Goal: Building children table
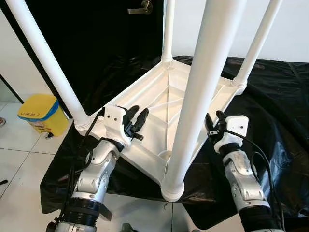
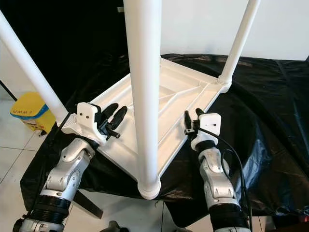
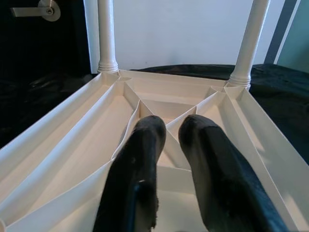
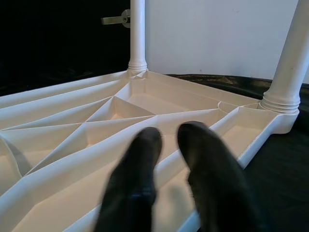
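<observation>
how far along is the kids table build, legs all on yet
Mostly done: the white tabletop lies upside down on the black sheet with four legs standing in its corner sockets. In hand: nothing; the left end effector and right end effector hover at opposite edges, holding nothing. Left: likely turning it upright.

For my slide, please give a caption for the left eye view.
Upside-down white table with four legs on black sheet; both grippers, left and right, near its edges.

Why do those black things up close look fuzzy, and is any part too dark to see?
In both wrist views the near black fingers blur while the upturned white plastic table beyond stays sharp. In the eye views the near white leg looms large, and the black backdrop swallows detail.
</observation>
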Robot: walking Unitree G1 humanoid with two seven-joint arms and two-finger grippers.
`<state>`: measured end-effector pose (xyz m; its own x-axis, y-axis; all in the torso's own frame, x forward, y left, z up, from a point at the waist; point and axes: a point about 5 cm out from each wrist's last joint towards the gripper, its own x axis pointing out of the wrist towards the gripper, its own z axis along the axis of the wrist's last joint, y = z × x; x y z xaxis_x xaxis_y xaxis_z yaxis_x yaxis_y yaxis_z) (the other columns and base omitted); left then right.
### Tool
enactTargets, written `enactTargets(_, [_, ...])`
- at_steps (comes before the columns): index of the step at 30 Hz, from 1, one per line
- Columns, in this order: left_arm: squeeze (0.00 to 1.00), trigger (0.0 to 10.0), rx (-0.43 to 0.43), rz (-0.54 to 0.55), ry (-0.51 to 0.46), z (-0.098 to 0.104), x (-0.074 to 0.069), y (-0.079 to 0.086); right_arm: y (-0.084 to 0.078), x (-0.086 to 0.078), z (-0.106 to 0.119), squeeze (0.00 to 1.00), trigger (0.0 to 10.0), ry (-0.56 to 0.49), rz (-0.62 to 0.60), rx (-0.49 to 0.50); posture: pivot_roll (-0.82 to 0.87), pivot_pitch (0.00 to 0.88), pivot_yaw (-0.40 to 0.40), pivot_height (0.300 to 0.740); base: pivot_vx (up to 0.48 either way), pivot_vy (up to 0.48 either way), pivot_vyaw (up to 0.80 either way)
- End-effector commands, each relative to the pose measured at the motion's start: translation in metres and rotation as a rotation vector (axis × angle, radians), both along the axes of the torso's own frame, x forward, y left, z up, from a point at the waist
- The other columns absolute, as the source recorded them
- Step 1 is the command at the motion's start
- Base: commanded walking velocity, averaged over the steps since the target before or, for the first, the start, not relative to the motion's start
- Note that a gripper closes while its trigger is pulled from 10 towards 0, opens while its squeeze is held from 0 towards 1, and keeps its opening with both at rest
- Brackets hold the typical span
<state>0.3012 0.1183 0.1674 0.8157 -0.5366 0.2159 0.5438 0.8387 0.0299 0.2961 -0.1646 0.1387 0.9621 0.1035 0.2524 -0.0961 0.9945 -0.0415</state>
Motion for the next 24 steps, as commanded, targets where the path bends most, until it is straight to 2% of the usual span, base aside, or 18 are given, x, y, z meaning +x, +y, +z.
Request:
enactTargets(1, [0.00, 10.0, 0.046, -0.112, -0.008, -0.002, -0.006, -0.006, 0.002, -0.002, -0.001, 0.00, 0.0, 0.003, 0.007, 0.001, -0.06, 0.033, 0.010, 0.740, 0.000, 0.000, 0.00])
enactTargets(2, [0.09, 10.0, 0.045, -0.126, 0.004, -0.003, -0.007, -0.007, 0.002, -0.002, -0.002, 0.00, 10.0, 0.007, -0.002, 0.001, -0.06, 0.031, 0.010, 0.740, 0.000, 0.000, 0.00])
enactTargets(3, [0.09, 10.0, 0.045, -0.126, 0.004, -0.003, -0.007, -0.007, 0.002, -0.002, -0.002, 0.00, 10.0, 0.007, -0.002, 0.001, -0.06, 0.031, 0.010, 0.740, 0.000, 0.000, 0.00])
enactTargets(4, [1.00, 10.0, 0.042, -0.134, 0.012, -0.004, -0.008, -0.007, 0.003, -0.003, -0.003, 1.00, 10.0, 0.010, -0.007, 0.010, -0.06, 0.030, 0.014, 0.740, 0.000, 0.000, 0.00])
enactTargets(7, [1.00, 10.0, 0.033, -0.141, 0.021, -0.005, -0.009, -0.006, 0.005, -0.006, -0.004, 1.00, 10.0, 0.012, -0.002, 0.022, -0.06, 0.029, 0.017, 0.740, 0.000, 0.000, 0.00])
enactTargets(10, [1.00, 10.0, 0.062, -0.153, 0.016, -0.006, -0.012, -0.006, 0.007, -0.010, -0.006, 1.00, 10.0, 0.016, 0.012, 0.019, -0.06, 0.030, 0.018, 0.740, 0.000, 0.000, 0.00])
enactTargets(12, [1.00, 10.0, 0.127, -0.171, 0.007, -0.009, -0.014, -0.006, 0.008, -0.014, -0.007, 1.00, 10.0, 0.024, 0.022, 0.016, -0.06, 0.031, 0.016, 0.740, 0.000, 0.000, 0.00])
enactTargets(14, [1.00, 10.0, 0.127, -0.171, 0.007, -0.009, -0.014, -0.006, 0.008, -0.014, -0.007, 1.00, 10.0, 0.024, 0.022, 0.016, -0.06, 0.031, 0.016, 0.740, 0.000, 0.000, 0.00])
enactTargets(16, [1.00, 10.0, 0.218, -0.212, 0.003, -0.015, -0.018, -0.003, 0.006, -0.021, -0.009, 1.00, 10.0, 0.035, 0.039, 0.007, -0.06, 0.041, 0.011, 0.740, 0.000, 0.000, 0.00])
enactTargets(17, [1.00, 10.0, 0.290, -0.238, 0.000, -0.018, -0.019, 0.001, 0.006, -0.026, -0.010, 1.00, 10.0, 0.042, 0.051, -0.002, -0.06, 0.048, 0.009, 0.740, 0.000, 0.000, 0.00])
enactTargets(18, [0.92, 10.0, 0.353, -0.266, 0.000, -0.022, -0.020, 0.004, 0.005, -0.031, -0.012, 1.00, 10.0, 0.054, 0.061, -0.014, -0.06, 0.050, 0.008, 0.740, 0.000, 0.000, 0.00])
enactTargets(21, [0.92, 10.0, 0.389, -0.283, 0.001, -0.024, -0.021, 0.006, 0.005, -0.034, -0.013, 1.00, 10.0, 0.061, 0.068, -0.021, -0.06, 0.052, 0.008, 0.740, 0.000, 0.000, 0.00])
enactTargets(22, [0.00, 10.0, 0.479, -0.327, 0.009, -0.027, -0.020, 0.012, 0.003, -0.040, -0.015, 0.00, 10.0, 0.074, 0.081, -0.047, -0.06, 0.067, 0.006, 0.740, 0.000, 0.000, 0.00])
enactTargets(23, [0.00, 10.0, 0.479, -0.327, 0.009, -0.027, -0.020, 0.012, 0.003, -0.040, -0.015, 0.00, 10.0, 0.074, 0.081, -0.047, -0.06, 0.067, 0.006, 0.740, 0.000, 0.000, 0.00])
enactTargets(24, [0.00, 10.0, 0.526, -0.349, 0.016, -0.029, -0.019, 0.015, 0.001, -0.042, -0.016, 0.00, 10.0, 0.077, 0.083, -0.057, -0.06, 0.069, 0.006, 0.740, 0.000, 0.000, 0.00])
